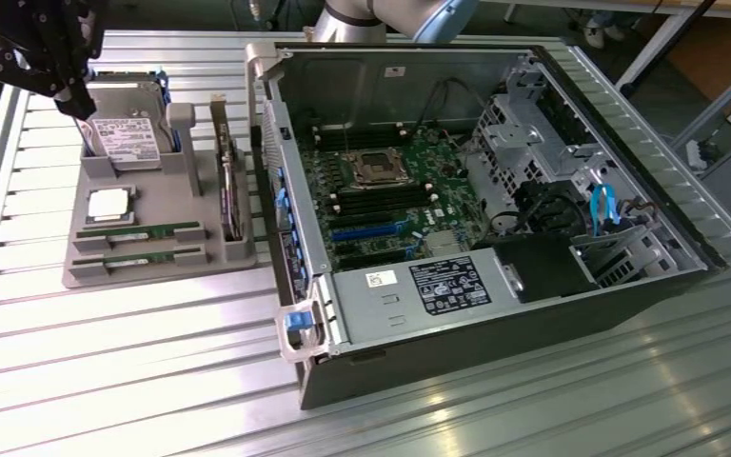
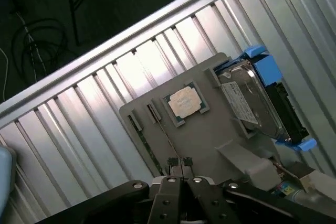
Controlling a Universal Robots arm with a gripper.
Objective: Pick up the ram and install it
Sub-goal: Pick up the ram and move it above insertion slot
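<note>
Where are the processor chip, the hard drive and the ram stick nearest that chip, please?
processor chip (image 2: 185,102), wrist view, middle of its silver lid.
hard drive (image 1: 127,129), exterior view, its labelled face.
ram stick (image 1: 140,230), exterior view, mid-length of its green edge.

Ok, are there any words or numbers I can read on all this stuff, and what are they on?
Nothing can be read for sure.
Black label inside the computer case: print, too small to read.
White sticker beside it: blurred.
Hard drive label: lines of print, blurred.
Processor chip: faint marks, unreadable.
Small sticker on the case wall: too small.
</note>
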